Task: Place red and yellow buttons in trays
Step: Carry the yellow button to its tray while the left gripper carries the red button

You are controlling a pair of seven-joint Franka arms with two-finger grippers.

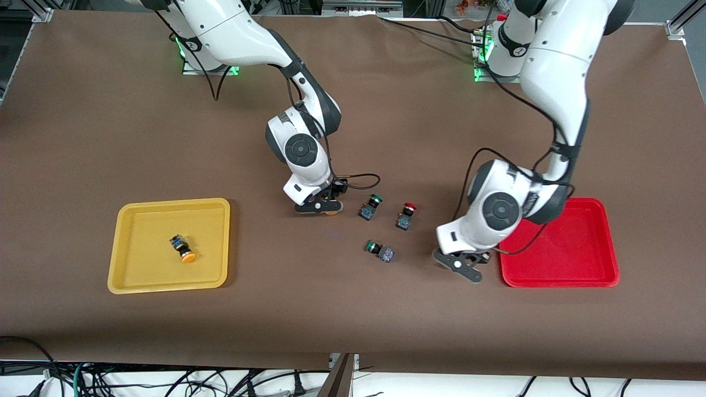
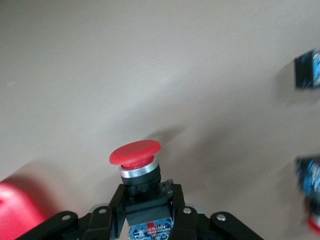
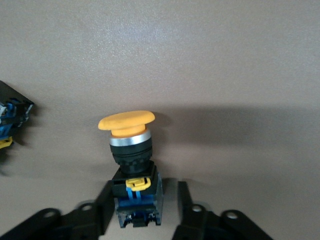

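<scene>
carrying a red button (image 2: 136,159) clamped in its fingers, the left gripper (image 1: 462,264) hung just beside the red tray (image 1: 598,275); the right gripper (image 1: 321,207), low on the table, straddled a yellow button (image 3: 129,145), its grip unclear; next came lowering into trays, the yellow tray (image 1: 127,275) already holding one

The front camera is sitting high across the table (image 1: 83,138), looking down toward both arm bases and taking in the whole brown surface. Each wrist cam is riding right above its own fingers, staring at the tabletop from very close — the whole cluster of switches (image 1: 386,226) mid-table is showing only in the front view.
</scene>
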